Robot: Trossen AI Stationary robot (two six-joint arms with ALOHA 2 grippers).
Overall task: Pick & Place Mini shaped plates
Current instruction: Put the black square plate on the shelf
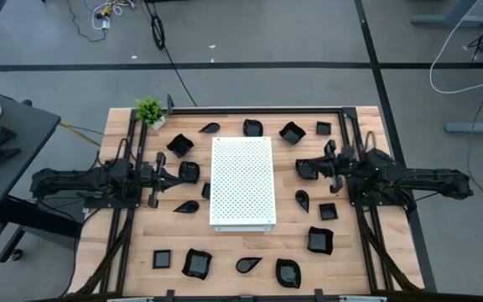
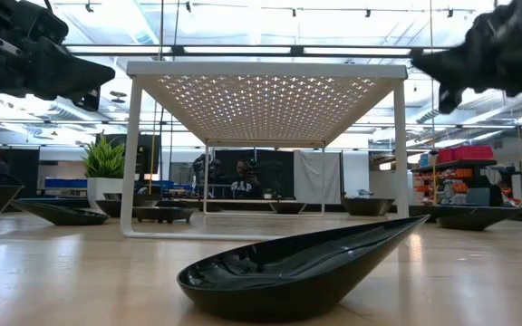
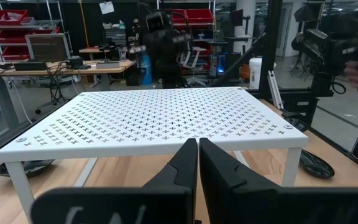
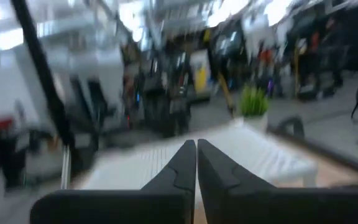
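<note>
Both end effectors closed and empty, either side of the white perforated board (image 1: 242,182).

I saw the mini shaped plates (image 1: 197,263) scattered on the table (image 1: 124,252) all round that raised board, which stood between my arms. Left end effector (image 1: 171,178) and right end effector (image 1: 307,168), fingers together, hovered near plates; a potted plant (image 1: 150,111) sat at a far corner.
</note>
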